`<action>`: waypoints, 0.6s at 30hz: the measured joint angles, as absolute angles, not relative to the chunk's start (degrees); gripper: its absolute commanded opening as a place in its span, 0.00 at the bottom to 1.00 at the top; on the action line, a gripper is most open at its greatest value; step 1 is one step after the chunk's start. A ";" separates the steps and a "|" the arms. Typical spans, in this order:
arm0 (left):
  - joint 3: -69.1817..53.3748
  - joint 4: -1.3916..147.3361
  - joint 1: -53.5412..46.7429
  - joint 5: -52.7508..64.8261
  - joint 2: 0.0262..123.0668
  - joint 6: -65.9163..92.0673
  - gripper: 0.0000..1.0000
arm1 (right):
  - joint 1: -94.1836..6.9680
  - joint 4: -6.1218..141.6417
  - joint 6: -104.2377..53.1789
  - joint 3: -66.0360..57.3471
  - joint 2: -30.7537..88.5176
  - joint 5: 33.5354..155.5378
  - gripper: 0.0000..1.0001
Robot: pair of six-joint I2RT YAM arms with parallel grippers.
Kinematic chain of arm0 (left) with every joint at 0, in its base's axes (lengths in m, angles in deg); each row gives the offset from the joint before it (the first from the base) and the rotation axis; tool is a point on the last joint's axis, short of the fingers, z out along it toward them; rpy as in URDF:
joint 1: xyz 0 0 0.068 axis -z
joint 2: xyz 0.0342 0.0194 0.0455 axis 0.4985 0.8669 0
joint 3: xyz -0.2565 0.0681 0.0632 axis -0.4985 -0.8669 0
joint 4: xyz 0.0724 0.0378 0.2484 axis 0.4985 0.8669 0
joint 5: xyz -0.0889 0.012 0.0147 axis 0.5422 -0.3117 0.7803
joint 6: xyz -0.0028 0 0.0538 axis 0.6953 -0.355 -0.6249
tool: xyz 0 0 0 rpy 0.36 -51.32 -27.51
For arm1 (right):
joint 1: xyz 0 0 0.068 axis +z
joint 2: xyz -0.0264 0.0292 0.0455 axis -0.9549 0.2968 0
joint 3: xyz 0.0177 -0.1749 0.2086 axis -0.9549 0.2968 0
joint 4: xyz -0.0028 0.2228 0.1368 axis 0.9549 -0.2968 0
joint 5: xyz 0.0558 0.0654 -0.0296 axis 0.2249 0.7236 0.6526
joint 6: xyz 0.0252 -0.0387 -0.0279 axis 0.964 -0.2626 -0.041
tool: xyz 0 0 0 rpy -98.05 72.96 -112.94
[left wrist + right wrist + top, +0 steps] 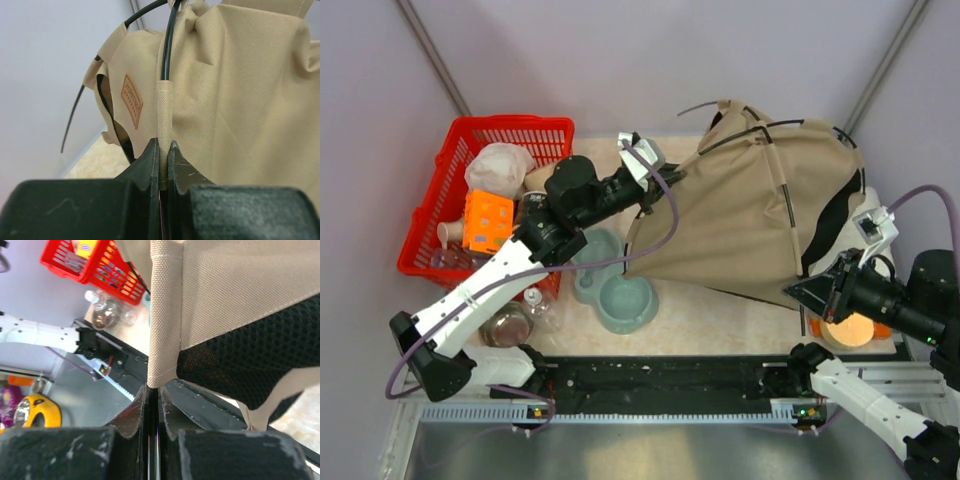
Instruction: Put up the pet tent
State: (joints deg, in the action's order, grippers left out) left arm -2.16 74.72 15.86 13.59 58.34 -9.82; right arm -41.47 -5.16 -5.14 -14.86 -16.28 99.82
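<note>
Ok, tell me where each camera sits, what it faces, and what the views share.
Top external: overhead from behind, looking down; left arm, right arm and the pet tent show.
Left wrist: faces along the left pincer, shut on the tent's sleeve.
Right wrist: faces along the right pincer, shut on the tent's black pole.
Shared: top and right wrist both show the red basket.
</note>
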 measured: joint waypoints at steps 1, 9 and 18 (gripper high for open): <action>-2.16 74.63 15.88 13.52 58.65 -9.09 0.00 | -41.47 -4.83 -4.23 -15.56 -16.28 100.57 0.00; -0.61 75.11 15.68 10.38 62.48 -8.63 0.26 | -41.47 8.33 1.57 -0.76 -19.60 105.27 0.00; 1.40 76.62 15.44 -3.11 62.34 -8.11 0.78 | -41.45 28.48 8.30 19.37 -22.70 107.58 0.00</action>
State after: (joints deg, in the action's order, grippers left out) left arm 1.40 76.62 15.44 -3.11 62.34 -8.11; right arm -41.45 28.48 8.30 19.37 -22.70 107.58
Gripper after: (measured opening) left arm 0.712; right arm 0.036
